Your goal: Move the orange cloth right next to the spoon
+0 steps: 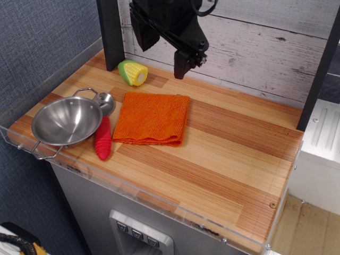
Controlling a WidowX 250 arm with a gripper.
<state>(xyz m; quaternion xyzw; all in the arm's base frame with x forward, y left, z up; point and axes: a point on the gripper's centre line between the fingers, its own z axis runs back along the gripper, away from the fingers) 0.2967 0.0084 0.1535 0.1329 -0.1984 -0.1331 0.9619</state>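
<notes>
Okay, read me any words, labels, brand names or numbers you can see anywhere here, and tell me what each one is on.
None: no readable text, label, brand or number shows anywhere in this view.
The three small buttons on the grey panel under the counter may carry marks, but they are too small to read.
The orange cloth, the spoon, the steel bowl, the toy corn and the end effector show no print.

**Arm raised at the back**

Hangs high near the rear wall, black gripper [182,68] pointing down, clear of the surface. Holds nothing. Both dark fingertips plainly visible; finger spacing impossible to judge from this angle.
</notes>
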